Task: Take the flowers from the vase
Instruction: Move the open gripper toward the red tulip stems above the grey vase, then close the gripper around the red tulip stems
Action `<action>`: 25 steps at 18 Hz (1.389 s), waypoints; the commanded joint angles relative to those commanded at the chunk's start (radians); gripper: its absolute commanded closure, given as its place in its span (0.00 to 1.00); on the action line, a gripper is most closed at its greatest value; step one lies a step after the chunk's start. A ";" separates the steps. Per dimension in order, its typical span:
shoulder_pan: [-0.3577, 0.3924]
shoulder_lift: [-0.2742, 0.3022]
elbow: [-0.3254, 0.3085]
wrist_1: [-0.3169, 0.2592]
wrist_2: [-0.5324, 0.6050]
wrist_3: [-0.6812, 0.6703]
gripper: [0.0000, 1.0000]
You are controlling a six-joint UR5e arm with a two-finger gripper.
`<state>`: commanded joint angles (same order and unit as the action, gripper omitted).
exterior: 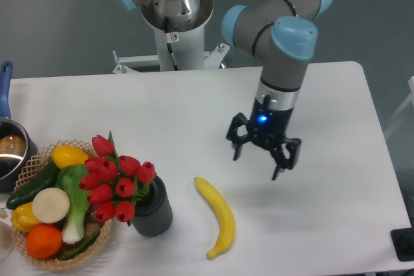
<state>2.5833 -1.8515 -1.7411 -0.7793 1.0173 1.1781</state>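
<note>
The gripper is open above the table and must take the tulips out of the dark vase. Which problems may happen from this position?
1. The banana lies between the gripper and the vase; a low path could knock it.
2. The tulips lean left over the wicker basket beside the vase, so the open fingers might catch the vegetables.
3. The vase looks small; pulling the stems sideways might tip it.
</note>
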 joint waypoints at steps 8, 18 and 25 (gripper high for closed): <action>-0.032 -0.006 -0.024 -0.002 -0.367 -0.002 0.00; -0.094 -0.078 -0.029 0.020 -0.523 0.021 0.00; -0.114 -0.091 -0.034 0.018 -0.525 0.020 0.60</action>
<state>2.4697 -1.9420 -1.7748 -0.7608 0.4924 1.1981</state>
